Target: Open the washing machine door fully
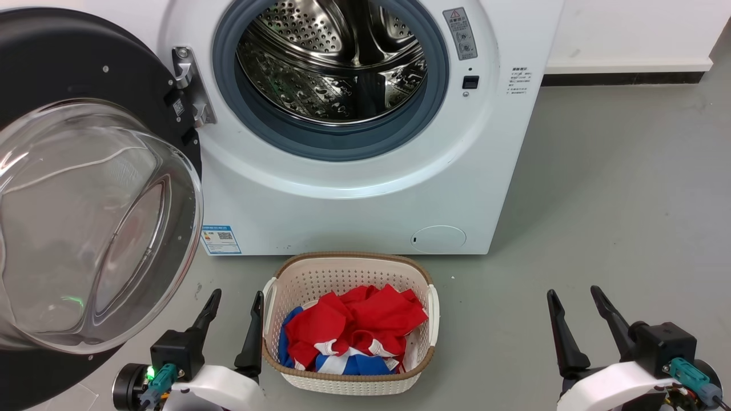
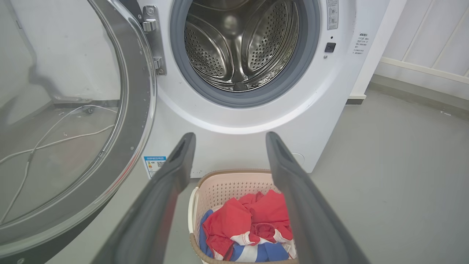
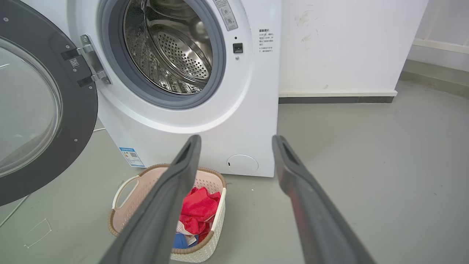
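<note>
The white washing machine [image 1: 365,200] stands ahead with its steel drum [image 1: 334,57] exposed. Its door [image 1: 85,217], a black disc with a clear domed window, is swung wide out to the left on its hinge [image 1: 191,85]; it also fills the left of the left wrist view as the door [image 2: 135,110] and shows in the right wrist view as the door [image 3: 44,110]. My left gripper [image 1: 237,298] is open, low at the left, just right of the door's lower edge and apart from it. My right gripper [image 1: 574,292] is open at the lower right over bare floor.
A cream laundry basket [image 1: 348,268] with red and blue clothes sits on the grey floor right in front of the machine, between my grippers. A white wall with a dark baseboard [image 1: 622,77] runs behind on the right. A cable shows through the door glass [image 2: 55,139].
</note>
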Available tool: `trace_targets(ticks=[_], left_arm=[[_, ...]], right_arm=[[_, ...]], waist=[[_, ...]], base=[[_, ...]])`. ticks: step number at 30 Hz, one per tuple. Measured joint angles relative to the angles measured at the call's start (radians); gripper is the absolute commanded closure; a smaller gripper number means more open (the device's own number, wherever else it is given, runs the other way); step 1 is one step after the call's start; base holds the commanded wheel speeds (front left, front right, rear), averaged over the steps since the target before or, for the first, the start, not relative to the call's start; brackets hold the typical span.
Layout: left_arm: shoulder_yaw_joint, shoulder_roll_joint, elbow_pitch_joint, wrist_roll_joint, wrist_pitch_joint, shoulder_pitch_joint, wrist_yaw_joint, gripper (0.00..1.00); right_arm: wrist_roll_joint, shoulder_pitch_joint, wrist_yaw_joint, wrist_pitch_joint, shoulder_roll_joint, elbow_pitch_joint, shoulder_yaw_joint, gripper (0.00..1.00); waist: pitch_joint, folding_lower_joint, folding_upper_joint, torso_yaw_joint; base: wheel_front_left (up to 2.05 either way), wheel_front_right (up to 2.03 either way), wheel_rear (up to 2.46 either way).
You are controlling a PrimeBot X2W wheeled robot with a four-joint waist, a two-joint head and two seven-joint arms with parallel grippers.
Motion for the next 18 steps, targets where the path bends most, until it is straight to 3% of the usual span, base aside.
trace_targets(ticks=[5, 6, 10, 18], left_arm=[[-0.002, 0.003, 0.0, -0.006, 0.0, -0.001, 0.002, 0.0], [-0.002, 0.003, 0.002, -0.007, 0.0, -0.001, 0.004, 1.0], [-0.003, -0.004, 0.033, -0.015, 0.007, 0.022, 0.005, 1.0], [0.027, -0.017, 0.036, -0.159, 0.047, 0.022, -0.004, 1.0]], right_arm=[[0.0, -0.003, 0.0, -0.003, 0.0, 0.004, 0.0, 0.0], [0.0, -0.002, 0.0, -0.003, 0.0, 0.006, 0.0, 1.0], [0.012, 0.023, 0.0, -0.002, 0.0, 0.036, 0.001, 1.0], [0.176, 0.021, 0.0, 0.011, -0.003, 0.053, -0.002, 1.0]], waist=[[0.004, 0.0, 0.0, -0.001], [0.005, 0.0, 0.0, -0.001], [0.006, 0.0, 0.0, -0.001], [0.006, 0.0, 0.0, 0.0]], base=[[0.0, 0.0, 0.0], [0.0, 0.0, 0.0], [0.0, 0.0, 0.0], [0.0, 0.0, 0.0]])
